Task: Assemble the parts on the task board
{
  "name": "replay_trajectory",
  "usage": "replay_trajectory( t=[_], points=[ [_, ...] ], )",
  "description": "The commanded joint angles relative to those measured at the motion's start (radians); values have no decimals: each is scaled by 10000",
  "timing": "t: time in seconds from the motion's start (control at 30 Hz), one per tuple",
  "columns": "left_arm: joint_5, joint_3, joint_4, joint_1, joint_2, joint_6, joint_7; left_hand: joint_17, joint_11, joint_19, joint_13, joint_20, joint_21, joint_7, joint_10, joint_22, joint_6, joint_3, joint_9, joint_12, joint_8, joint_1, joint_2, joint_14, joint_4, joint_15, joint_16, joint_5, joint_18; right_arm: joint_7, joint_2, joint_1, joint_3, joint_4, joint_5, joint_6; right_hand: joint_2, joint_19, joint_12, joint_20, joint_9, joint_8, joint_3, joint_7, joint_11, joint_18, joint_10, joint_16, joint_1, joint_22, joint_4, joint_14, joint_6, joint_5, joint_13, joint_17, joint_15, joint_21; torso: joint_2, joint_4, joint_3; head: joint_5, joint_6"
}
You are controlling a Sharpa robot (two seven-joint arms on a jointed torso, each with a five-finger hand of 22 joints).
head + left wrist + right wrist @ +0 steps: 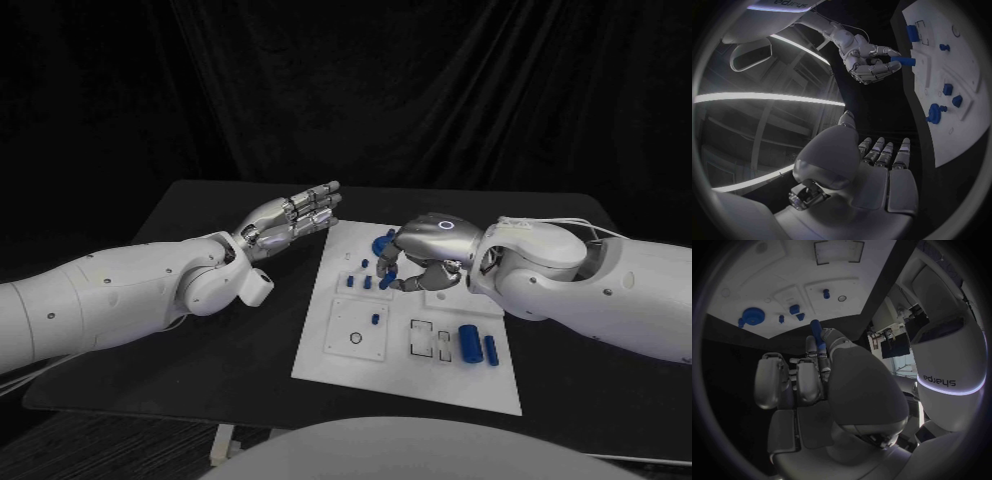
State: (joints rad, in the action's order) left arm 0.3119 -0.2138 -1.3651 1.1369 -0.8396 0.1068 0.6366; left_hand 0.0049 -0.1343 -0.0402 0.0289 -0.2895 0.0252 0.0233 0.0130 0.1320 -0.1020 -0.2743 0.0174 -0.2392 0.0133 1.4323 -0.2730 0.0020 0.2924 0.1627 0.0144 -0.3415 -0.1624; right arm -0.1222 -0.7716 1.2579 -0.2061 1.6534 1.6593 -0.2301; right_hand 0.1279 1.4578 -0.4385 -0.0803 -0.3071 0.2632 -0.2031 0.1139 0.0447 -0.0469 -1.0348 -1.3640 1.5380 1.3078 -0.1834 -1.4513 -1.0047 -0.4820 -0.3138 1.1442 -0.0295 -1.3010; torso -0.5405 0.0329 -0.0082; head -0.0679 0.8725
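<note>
Between my right hand's (427, 252) thumb and fingertips sits a small blue peg (903, 61), pinched at one end so that most of its length sticks out free. From my left wrist camera I can see that free end aimed toward the white board (433, 375), its long axis running roughly square to the board's face. From my right wrist camera the peg (816, 329) points out past my fingers toward the far part of the board, where a round blue part (750, 315) and a few smaller blue pieces (794, 309) sit. In the head view this hand hovers over the middle of the board, knuckles up, fingers curled down and in, just short of the little blue pieces standing beside it. I cannot tell which hole the peg is meant for, though I judge one of the seats just ahead of the fingertips is the target, so the next move depends on keeping the peg's axis lined up with that hole.

Nearer my body lie two blue cylinders (479, 344), side by side on the board.

Off the board's edge, well apart from the peg, my left hand (294, 217) is flat and released, fingers straight, holding nothing. My right hand is plainly the nearer one.
</note>
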Motion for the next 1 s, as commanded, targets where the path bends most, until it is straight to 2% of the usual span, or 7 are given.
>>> replay_trajectory(
  t=[0.03,0.2,0.3,0.37,0.53,0.7,1.0],
  points=[
    [-88,11,7,-16,-12,37,204,-13,-6,-8,8,-17,49,60,-1,-15,-24,-58,7,-5,56,-72,-12,10,1,-85,-36,-9,101,139,252,-47,7,26,59,317,18,-10,-45,13,-13,-16,-70,-7,6,-125,-60,-41,91,1847,-5,-73,97,55,-9,21,22,-63,-6,-4,-2,-179,1],
    [-87,11,-41,-19,-69,39,229,-12,-96,-8,10,-20,51,145,-8,-15,-81,-27,16,-10,68,-55,-74,11,1,-99,-32,-112,93,188,643,-164,7,13,59,411,31,-21,-41,12,-14,-37,-88,5,9,-132,-76,-37,89,1838,5,-75,143,79,-6,7,22,-35,6,5,2,-388,1],
    [-86,11,-98,-19,-128,39,349,-5,-107,-10,19,-25,55,360,11,-15,-237,-1,38,-72,101,-65,-121,19,6,-80,-10,-110,84,233,777,-250,7,20,59,466,36,-18,-39,12,-14,-43,-90,7,9,-131,-79,-35,85,1840,5,-74,154,85,-5,4,22,-40,3,3,2,-449,1],
    [-86,11,-142,-20,-179,53,473,7,-37,-18,32,-23,64,535,78,-1,-458,-2,64,-199,145,-146,-134,39,10,-85,31,-17,73,255,856,-342,7,26,59,498,54,-18,-33,11,-15,-54,-92,12,13,-132,-80,-37,70,1839,5,-77,176,97,-2,7,24,-39,0,-1,0,-504,1],
    [-86,11,-212,-20,-268,29,631,7,-13,-13,35,-24,62,568,104,-20,-509,-9,67,-228,152,-191,-136,41,13,-87,32,49,69,316,1008,-592,6,23,341,568,64,-14,-28,10,-15,-63,-99,10,11,-130,-82,-43,72,1841,11,-81,192,96,0,19,25,-48,8,2,-2,-601,1],
    [-86,11,-227,-21,-302,15,626,5,-18,-11,32,-26,62,609,113,-22,-506,9,62,-221,143,-190,-142,40,4,-96,26,-28,68,387,1152,-890,6,19,890,598,81,-32,-18,8,-14,-76,-103,10,14,-139,-80,-15,57,1829,10,-65,216,102,6,-38,26,-6,5,3,-5,-737,1],
    [-86,11,-186,-25,-251,70,558,5,-2,-13,29,-29,66,716,112,-19,-527,41,62,-204,137,-175,-151,39,5,-107,26,-70,67,575,1200,-1160,6,7,1233,508,86,-36,-11,7,-14,-84,-113,7,13,-141,-79,-17,58,1826,14,-65,231,107,9,-32,27,2,33,-11,-9,-837,1]
  ],
)
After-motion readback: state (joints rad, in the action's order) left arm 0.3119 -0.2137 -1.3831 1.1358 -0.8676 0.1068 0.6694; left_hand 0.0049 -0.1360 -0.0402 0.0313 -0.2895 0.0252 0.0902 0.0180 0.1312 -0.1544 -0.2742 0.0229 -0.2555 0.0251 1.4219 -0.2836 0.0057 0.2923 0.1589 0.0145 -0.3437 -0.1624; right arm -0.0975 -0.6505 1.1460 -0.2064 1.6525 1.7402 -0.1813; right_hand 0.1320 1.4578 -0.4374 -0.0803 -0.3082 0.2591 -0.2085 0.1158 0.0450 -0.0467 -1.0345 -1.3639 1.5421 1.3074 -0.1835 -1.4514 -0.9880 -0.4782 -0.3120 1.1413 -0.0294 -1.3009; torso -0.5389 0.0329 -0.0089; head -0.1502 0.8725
